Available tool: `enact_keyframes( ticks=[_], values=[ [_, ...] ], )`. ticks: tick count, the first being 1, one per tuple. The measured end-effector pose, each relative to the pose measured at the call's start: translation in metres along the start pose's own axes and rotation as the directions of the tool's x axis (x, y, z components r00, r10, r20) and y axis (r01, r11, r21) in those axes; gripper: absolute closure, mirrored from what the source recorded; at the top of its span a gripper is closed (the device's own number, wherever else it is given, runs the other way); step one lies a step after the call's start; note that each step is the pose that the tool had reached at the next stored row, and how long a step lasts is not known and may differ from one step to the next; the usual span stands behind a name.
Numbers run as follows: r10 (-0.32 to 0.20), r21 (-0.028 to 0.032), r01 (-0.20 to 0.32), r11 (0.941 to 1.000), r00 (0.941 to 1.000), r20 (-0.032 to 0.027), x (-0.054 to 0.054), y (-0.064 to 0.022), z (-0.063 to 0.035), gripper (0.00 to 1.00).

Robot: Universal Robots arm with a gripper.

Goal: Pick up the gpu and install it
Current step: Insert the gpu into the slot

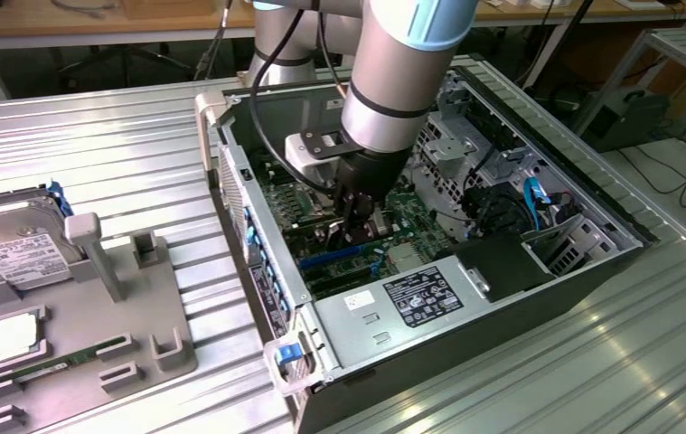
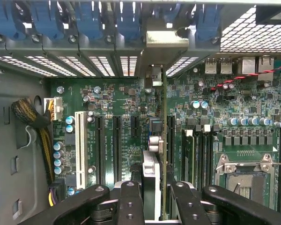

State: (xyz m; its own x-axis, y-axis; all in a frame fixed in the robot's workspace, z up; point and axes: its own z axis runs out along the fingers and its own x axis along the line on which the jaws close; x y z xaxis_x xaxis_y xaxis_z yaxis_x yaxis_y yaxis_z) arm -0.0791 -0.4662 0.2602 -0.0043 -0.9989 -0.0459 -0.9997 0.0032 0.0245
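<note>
Closed narrowly, the claw [image 2: 158, 204] grips the gpu [image 2: 164, 122], which stands on edge inside the open computer case [image 1: 584, 194]. The card sits over the motherboard [image 2: 122, 98], among its black slots. Its silver bracket [image 2: 165, 44] reaches the case's rear wall by the blue latches [image 2: 89, 18].

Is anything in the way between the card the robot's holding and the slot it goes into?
Nothing I can see. The gripper holds the gpu edge-on right over the motherboard, next to its black slots, and no cable crosses there. The slot directly under the card is hidden by the card itself.
</note>
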Motion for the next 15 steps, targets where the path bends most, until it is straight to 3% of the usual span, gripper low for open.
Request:
enact_keyframes(
  ticks=[15],
  values=[
    [0.000, 0.0000, 0.000, 1.0000, 1.0000, 0.0001, -0.0003, 0.0021, 0.0010, 0.72]
  ],
)
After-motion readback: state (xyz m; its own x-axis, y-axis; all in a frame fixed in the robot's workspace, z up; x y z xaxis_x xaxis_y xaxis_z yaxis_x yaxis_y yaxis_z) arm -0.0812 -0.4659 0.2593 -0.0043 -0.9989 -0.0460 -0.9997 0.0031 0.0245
